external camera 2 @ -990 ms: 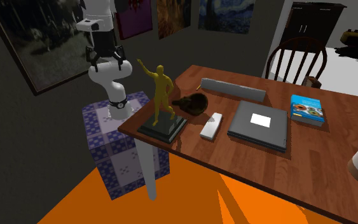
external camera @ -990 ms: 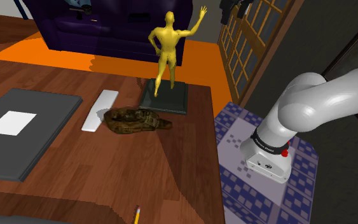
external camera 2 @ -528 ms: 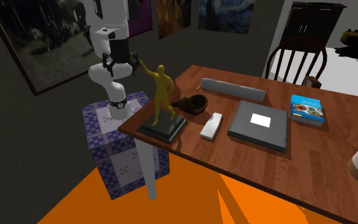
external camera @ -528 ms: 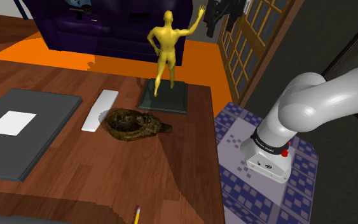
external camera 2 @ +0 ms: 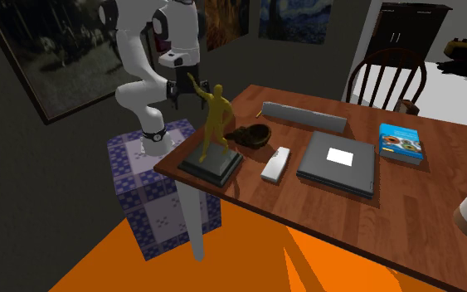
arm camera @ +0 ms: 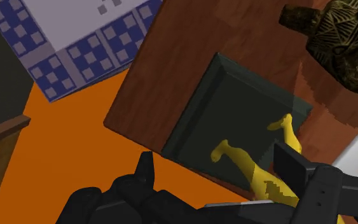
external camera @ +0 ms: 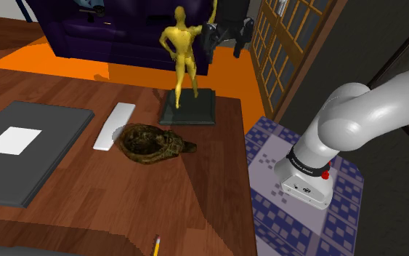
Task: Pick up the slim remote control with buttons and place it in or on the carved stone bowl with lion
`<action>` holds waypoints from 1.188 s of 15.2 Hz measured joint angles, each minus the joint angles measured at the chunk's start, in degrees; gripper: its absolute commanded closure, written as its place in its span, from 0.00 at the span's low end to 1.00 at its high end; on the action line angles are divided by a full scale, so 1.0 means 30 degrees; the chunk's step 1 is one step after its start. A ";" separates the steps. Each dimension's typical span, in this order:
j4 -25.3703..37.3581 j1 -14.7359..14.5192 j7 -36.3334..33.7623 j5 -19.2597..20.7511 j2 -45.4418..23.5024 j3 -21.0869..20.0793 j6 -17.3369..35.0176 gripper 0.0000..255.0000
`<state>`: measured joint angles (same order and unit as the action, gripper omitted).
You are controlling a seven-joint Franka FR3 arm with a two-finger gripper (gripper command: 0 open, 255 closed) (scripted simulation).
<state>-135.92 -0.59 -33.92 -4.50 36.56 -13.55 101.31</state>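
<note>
Gripper (external camera: pixel 224 45) lowered beside statue (external camera: pixel 181 51), shoulder view's right

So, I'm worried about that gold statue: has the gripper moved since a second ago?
Yes. The gripper has come down and to the shoulder view's left, off the lattice door, beside the gold statue.

arm (external camera: pixel 355 116): white, glossy, rounded links; dark bands at the joints
base (external camera: pixel 306 189): white housing under a black ring; small pale lettering on the ring, unreadable; one red dot beside it
gripper (arm camera: pixel 217 159): all black, blocky body, two angular fingers (arm camera: pixel 145 179)
stand (external camera: pixel 297 227): box, purple and pale checked pattern
</note>
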 measured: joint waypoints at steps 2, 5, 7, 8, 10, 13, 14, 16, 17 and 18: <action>0.0155 0.0004 -0.1419 -0.0384 -0.0843 -0.0841 0.0663 0.00; 0.0985 0.0194 -0.3542 -0.0616 -0.2253 -0.1943 0.3696 0.00; 0.1405 0.0226 -0.4931 -0.0708 -0.3441 -0.2720 0.5581 0.00; 0.1234 0.0183 -0.5695 -0.0788 -0.3967 -0.3161 0.5050 0.00; 0.1851 0.0332 -0.7176 -0.0613 -0.5429 -0.3955 0.4137 0.00; 0.3010 0.0556 -0.9518 -0.0050 -0.7641 -0.5063 0.4568 0.00; 0.3296 0.0574 -1.0337 0.0181 -0.8307 -0.5408 0.4853 0.00; 0.4316 0.0607 -1.2126 0.0958 -1.0068 -0.6090 0.5391 0.00; 0.4846 0.0591 -1.2997 0.1382 -1.0895 -0.6326 0.5566 0.00; 0.5372 0.0549 -1.3843 0.1864 -1.1765 -0.6511 0.5785 0.00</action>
<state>-119.80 1.06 -75.45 1.09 1.26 -33.09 118.67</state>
